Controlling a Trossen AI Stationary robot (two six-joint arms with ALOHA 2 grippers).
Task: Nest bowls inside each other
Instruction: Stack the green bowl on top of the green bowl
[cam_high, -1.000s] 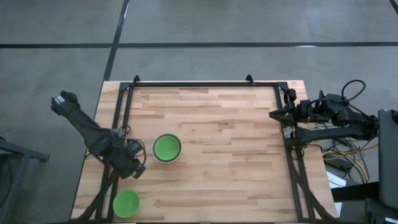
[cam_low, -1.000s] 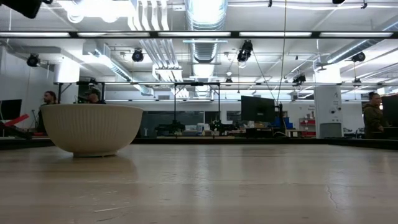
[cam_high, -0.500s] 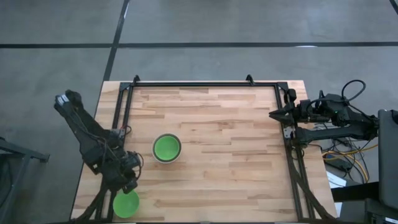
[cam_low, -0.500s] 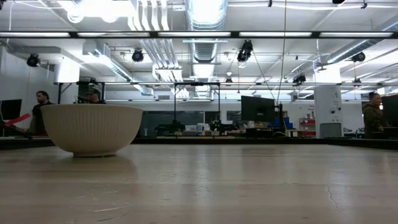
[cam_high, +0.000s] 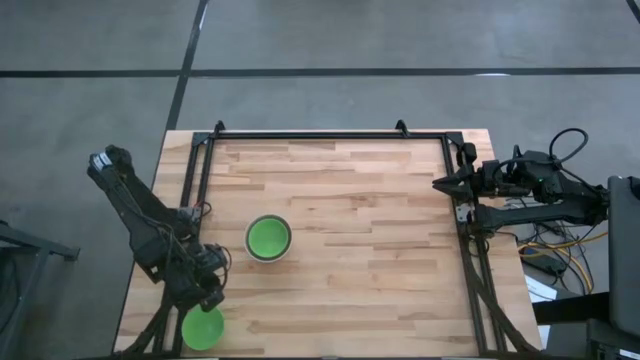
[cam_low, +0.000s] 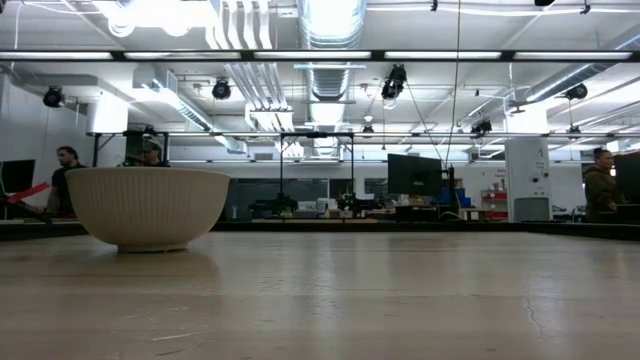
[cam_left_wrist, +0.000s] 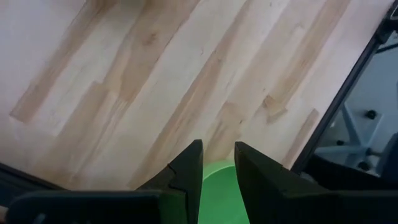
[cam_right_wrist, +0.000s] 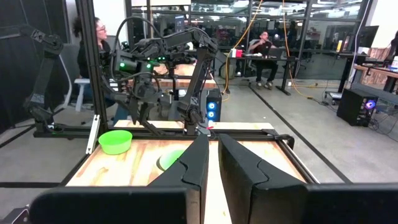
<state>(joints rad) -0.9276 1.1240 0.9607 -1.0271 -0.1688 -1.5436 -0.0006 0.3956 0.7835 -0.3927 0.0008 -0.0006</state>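
A lone green bowl (cam_high: 203, 328) sits on its base at the table's near left corner. My left gripper (cam_high: 208, 298) hangs just above its far rim, pointing steeply down, open by a narrow gap. In the left wrist view the green bowl (cam_left_wrist: 217, 186) shows between the fingers, below them. A ribbed pale bowl (cam_low: 147, 207) stands left of the table's middle with a green bowl (cam_high: 268, 238) nested inside it. My right gripper (cam_high: 437, 183) waits level at the table's right edge, its fingers close together.
Black frame rails (cam_high: 198, 200) run along the left, far and right sides of the table. Bare wood (cam_high: 370, 230) stretches across the middle and right. People stand in the room beyond the table.
My left gripper has swung from beside the nested bowls toward the table's near edge, ending over the lone green bowl. It has rolled a little on the way. Its finger gap is unchanged. The bowls have kept their places.
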